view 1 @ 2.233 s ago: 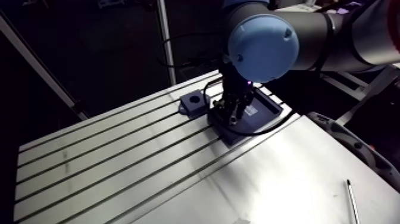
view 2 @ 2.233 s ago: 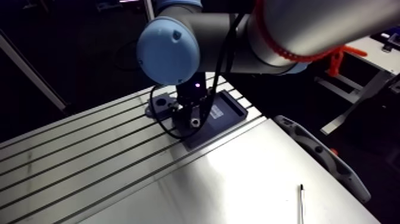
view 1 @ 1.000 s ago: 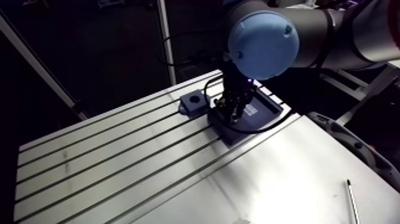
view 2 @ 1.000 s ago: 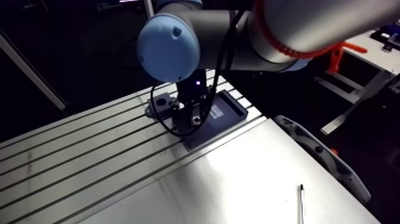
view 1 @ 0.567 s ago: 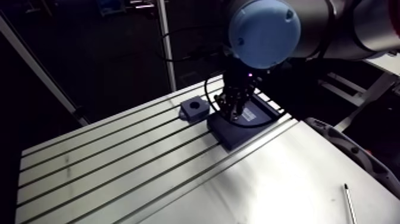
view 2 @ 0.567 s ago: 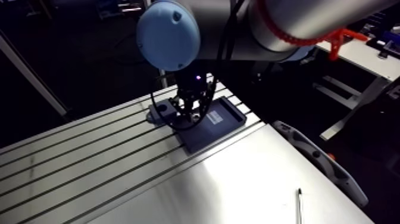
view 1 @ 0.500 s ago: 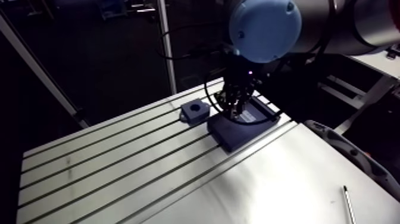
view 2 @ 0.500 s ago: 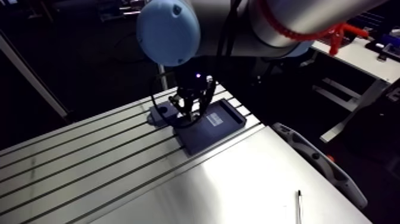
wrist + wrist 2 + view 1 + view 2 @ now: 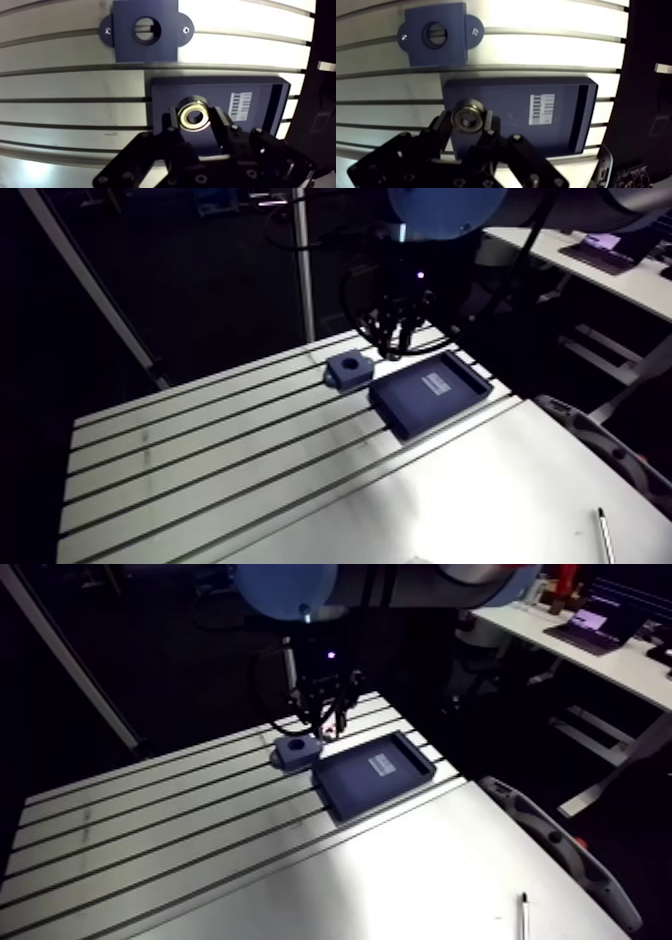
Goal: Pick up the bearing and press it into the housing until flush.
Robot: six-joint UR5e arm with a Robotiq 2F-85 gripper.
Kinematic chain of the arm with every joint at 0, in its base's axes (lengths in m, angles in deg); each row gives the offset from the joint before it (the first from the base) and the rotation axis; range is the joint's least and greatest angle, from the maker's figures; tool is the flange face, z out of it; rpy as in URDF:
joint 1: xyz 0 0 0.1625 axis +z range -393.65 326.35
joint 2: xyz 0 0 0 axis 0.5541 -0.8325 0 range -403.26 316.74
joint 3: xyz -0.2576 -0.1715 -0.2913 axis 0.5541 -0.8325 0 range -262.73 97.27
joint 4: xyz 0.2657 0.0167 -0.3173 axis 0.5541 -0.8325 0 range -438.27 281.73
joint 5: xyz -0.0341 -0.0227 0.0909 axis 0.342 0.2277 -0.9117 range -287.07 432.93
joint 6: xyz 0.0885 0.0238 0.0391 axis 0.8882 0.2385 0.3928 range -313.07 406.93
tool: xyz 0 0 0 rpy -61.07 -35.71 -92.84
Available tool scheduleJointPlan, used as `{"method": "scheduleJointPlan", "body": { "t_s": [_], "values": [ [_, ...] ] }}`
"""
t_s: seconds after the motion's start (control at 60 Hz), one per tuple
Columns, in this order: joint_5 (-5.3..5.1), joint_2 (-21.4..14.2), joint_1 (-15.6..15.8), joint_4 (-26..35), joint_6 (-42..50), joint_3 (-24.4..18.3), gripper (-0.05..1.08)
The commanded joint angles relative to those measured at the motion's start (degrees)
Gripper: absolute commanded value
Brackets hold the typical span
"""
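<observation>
Marking found: one white barcode sticker (image 9: 542,109).
Location: stuck flat on the inner floor of the dark blue tray (image 9: 506,100).
Content: black bars on a white ground.
Legible characters: none; any print is too small to read.

Black gripper (image 9: 195,119) (screw-studded) under a light-blue joint cap (image 9: 440,203).
</observation>
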Motion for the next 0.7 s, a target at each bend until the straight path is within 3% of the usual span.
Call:
{"method": "scheduleJointPlan", "body": {
  "t_s": [0.017,0.25,0.7],
  "values": [
    [-0.17,2.2,2.9,0.0,2.6,-2.9,0.68],
    [-0.17,4.8,4.9,0.0,4.5,-5.6,0.68],
    [-0.17,9.9,6.1,0.1,5.8,-9.4,0.70]
  ]
}}
